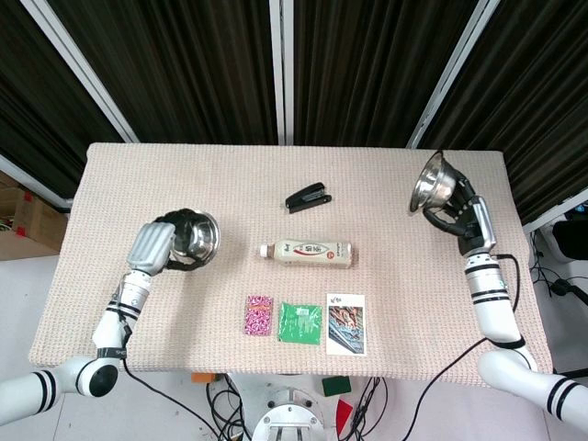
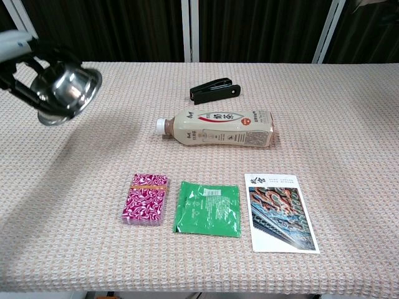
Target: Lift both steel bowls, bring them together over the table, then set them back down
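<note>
We're holding one bowl in the left hand near the table's left edge, the other bowl gripped in the right hand near the right edge, both airborne, well apart, facing inward.

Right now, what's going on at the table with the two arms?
Each hand has a steel bowl up off the table. The left hand grips the left bowl, tilted with its opening facing inward. The right hand holds the right bowl near the far right, also tipped on its side. The bowls are well apart, not yet brought together. Between them on the table lie a stapler, a drink bottle on its side, a pink pack, a green packet and a picture card, untouched.
</note>
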Robot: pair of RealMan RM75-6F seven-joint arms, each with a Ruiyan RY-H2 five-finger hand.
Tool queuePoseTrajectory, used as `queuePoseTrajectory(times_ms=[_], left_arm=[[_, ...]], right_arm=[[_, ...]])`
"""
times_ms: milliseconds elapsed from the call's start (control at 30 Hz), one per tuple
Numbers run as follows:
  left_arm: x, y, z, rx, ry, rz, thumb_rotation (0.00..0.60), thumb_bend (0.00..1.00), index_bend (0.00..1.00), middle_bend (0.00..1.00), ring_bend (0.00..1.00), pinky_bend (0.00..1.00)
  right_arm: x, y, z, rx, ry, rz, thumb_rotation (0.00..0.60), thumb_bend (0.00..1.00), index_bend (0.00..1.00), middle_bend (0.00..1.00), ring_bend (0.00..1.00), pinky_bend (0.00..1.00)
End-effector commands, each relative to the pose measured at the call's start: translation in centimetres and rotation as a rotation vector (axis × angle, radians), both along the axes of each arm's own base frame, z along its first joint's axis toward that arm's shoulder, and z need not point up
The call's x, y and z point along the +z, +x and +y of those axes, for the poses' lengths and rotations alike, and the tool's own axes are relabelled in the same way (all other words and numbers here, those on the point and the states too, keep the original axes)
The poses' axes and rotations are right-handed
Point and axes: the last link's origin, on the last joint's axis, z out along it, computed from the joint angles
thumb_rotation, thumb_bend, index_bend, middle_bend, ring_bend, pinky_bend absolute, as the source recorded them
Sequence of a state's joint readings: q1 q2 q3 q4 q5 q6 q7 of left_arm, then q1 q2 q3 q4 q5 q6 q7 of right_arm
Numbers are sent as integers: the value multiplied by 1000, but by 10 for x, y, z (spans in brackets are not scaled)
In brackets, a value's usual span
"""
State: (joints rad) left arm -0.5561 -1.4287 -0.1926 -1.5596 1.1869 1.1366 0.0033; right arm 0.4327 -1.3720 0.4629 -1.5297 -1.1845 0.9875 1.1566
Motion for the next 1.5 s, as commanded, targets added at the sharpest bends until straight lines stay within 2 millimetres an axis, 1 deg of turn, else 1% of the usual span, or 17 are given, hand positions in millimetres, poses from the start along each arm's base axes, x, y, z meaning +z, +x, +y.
queuePoseTrajectory(times_ms=[33,67,167,267,367,500,633,733,900,1233,1300,1367,1500], left_arm=[[34,38,1,-78,158,-656,600,126,612,634,522,690],[34,46,3,-80,143,-774,600,126,614,636,533,690],[28,64,6,-85,93,-962,600,125,627,646,546,690],[16,78,9,-112,73,-974,600,125,634,654,557,691],[2,93,8,-129,41,-992,600,125,635,655,558,691],[-12,109,14,-152,31,-977,600,125,640,660,569,692],[-24,121,22,-187,49,-929,600,125,643,664,574,720],[-31,128,25,-211,58,-887,600,125,653,672,586,735],[-37,132,31,-229,68,-833,600,125,663,685,631,760],[-47,142,36,-243,92,-804,600,126,675,695,633,764],[-47,143,36,-244,89,-808,600,126,676,696,633,764],[-47,141,36,-244,90,-807,600,126,678,697,633,764],[-42,132,35,-238,100,-814,600,127,679,699,633,764]], right_arm=[[-21,12,2,24,58,-52,600,240,743,576,510,575],[-30,16,4,29,83,-86,600,240,743,576,511,575],[-52,27,7,35,132,-179,600,239,744,576,511,576],[-68,38,7,52,168,-250,600,242,743,576,512,576],[-81,52,4,94,207,-266,600,249,743,576,513,577],[-94,74,-3,145,256,-297,600,263,743,576,513,578],[-105,97,-14,185,284,-330,600,273,744,576,513,578],[-113,111,-20,206,308,-341,600,275,744,576,513,578],[-126,130,-26,233,347,-362,600,281,744,576,514,578],[-145,170,-28,296,404,-432,600,289,744,576,520,582],[-147,174,-28,308,413,-431,600,289,744,576,520,583],[-147,173,-27,310,417,-430,600,290,743,576,520,583],[-139,159,-32,283,386,-433,600,293,744,576,520,583]])
